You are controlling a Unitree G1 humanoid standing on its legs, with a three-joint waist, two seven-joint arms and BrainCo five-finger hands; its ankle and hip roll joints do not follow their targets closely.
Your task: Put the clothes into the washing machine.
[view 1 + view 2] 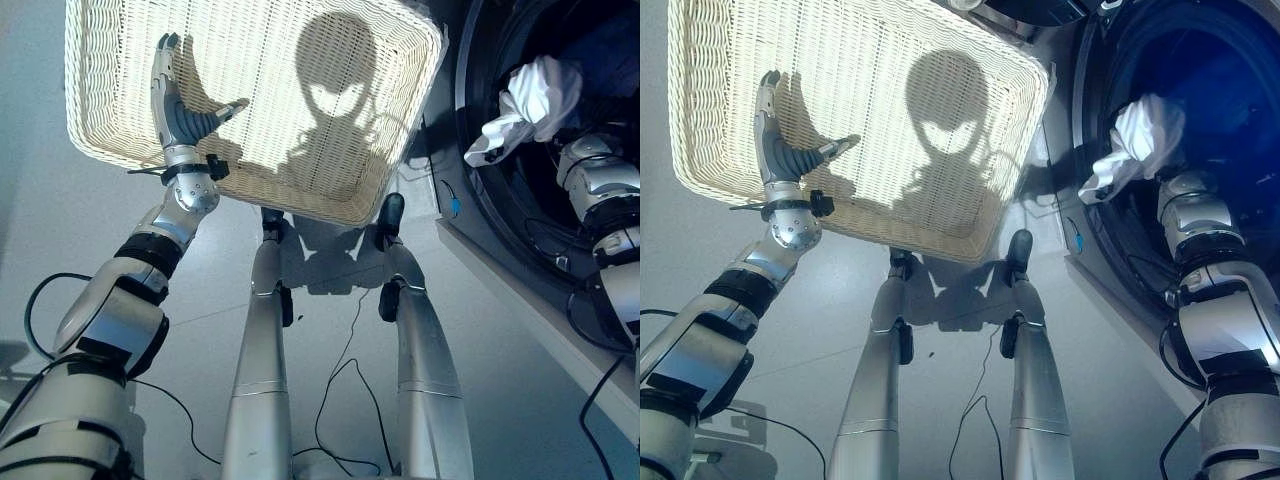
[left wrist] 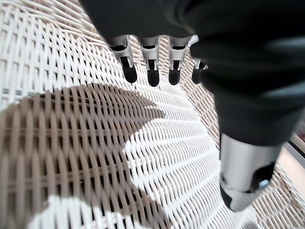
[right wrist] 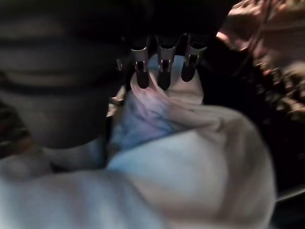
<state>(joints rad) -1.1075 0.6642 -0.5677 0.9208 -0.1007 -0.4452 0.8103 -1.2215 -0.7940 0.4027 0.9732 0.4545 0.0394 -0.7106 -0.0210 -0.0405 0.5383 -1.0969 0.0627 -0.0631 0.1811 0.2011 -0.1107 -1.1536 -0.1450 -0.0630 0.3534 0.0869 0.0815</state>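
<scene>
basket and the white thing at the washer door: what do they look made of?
Basket: looks like woven wicker or rattan, cream, matte; the wrist view shows strands crossing over ribs, though plastic imitation can't be ruled out. White garment: soft fabric, matte, bunched in loose folds and creases; the fibre can't be told.

Grey floor [image 1: 520,400] lies under everything. White wicker basket [image 1: 300,110] is raised above it at 11 to 12 o'clock, tilted corner toward 6. Washing machine [image 1: 1110,290] stands on the floor at 2 to 3 o'clock, just beside the basket's right corner.
</scene>
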